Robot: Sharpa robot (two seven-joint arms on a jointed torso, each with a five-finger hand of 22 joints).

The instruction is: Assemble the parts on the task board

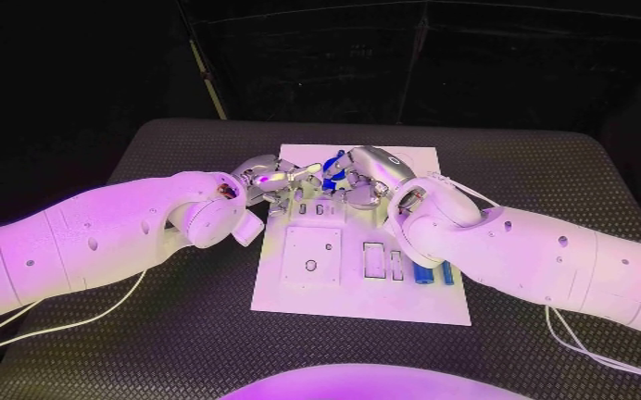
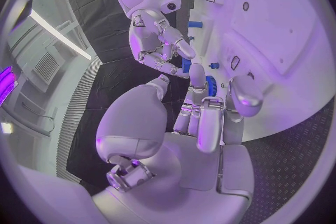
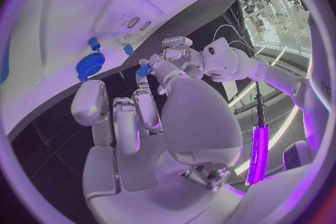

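blue parts [image 1: 430, 275] at task board [image 1: 401, 307] near edge | right hand [image 1: 363, 170] pinches blue peg [image 1: 330, 178] | left hand [image 1: 268, 178] state unclear | lower peg squarely, slowly

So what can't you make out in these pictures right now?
- Head view: the far end of the board is covered by both hands, left hand and right hand.
- Head view: the blue part between the hands is mostly hidden by fingers; which hand holds it is unclear.
- Right wrist view: the blue gear is too small for detail.

No legible text or labels
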